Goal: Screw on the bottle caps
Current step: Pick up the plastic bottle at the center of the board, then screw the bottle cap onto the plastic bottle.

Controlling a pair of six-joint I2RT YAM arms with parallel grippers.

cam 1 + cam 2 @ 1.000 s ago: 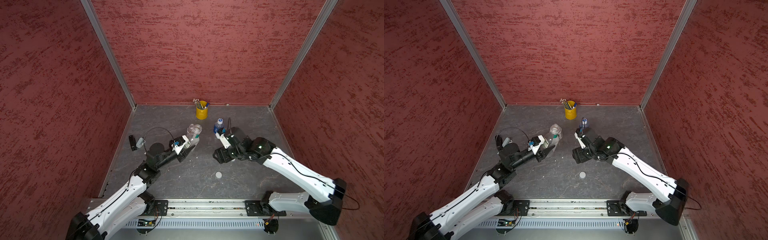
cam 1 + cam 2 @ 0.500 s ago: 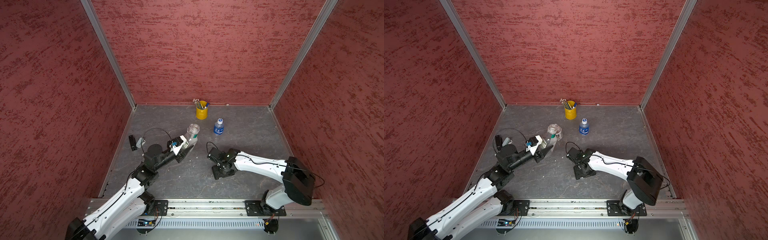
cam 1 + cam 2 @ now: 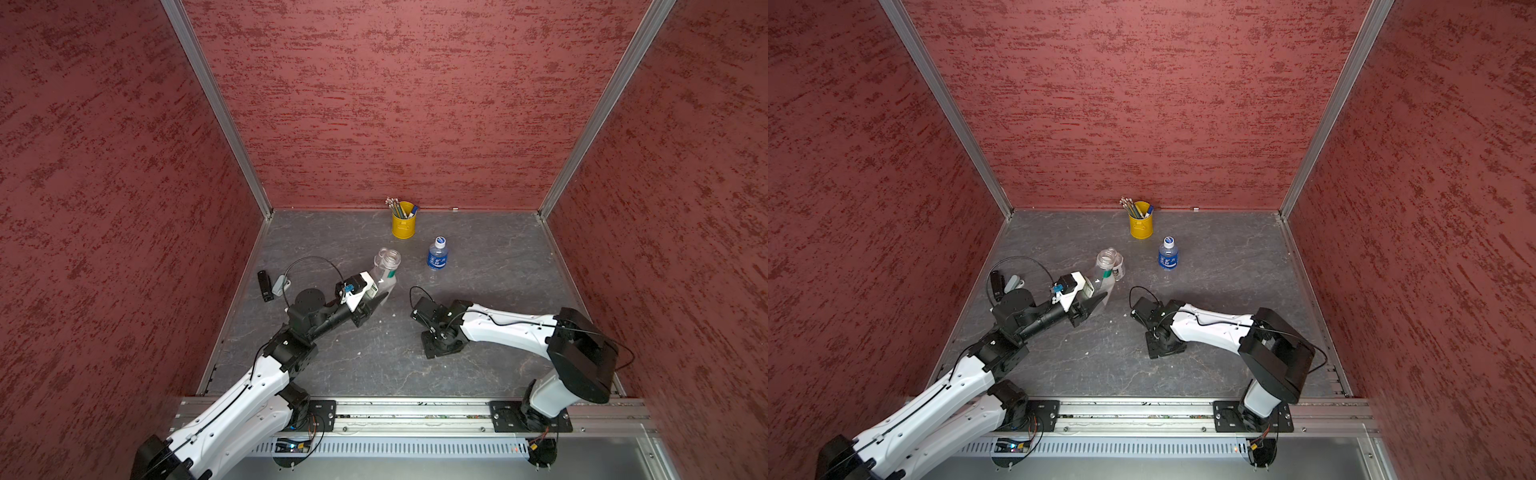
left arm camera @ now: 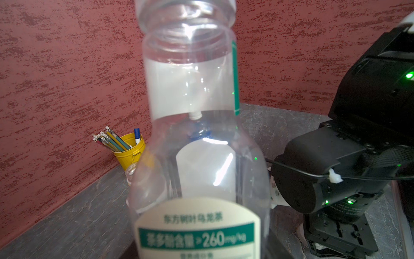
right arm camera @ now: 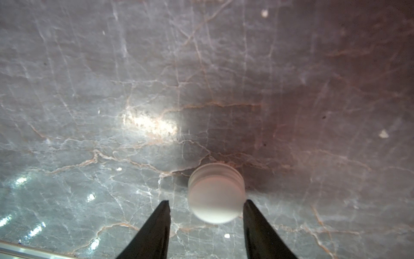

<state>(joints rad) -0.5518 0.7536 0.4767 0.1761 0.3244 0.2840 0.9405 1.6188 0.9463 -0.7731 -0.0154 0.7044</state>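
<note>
In both top views my left gripper [image 3: 376,296] clamps the uncapped clear bottle [image 3: 386,268] at twelve o'clock; the right arm [image 3: 507,328] has dropped to five o'clock. Left wrist: the bottle fills the view, showing its green-printed label [image 4: 197,233]. Right wrist: the right gripper [image 5: 206,201] is narrowing, half-open, straddling the white cap [image 5: 216,197] on the table [image 5: 134,89], not yet gripping it.

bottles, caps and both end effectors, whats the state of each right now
green-band bottle, uncapped, gripped by left end effector
left end effector, shut on green-band bottle
blue bottle, capped, standing free
white-label bottle, standing, looks uncapped
white cap, on the table, ungripped
right end effector, open, jaws either side of the white cap
pencil cup, upright
</note>
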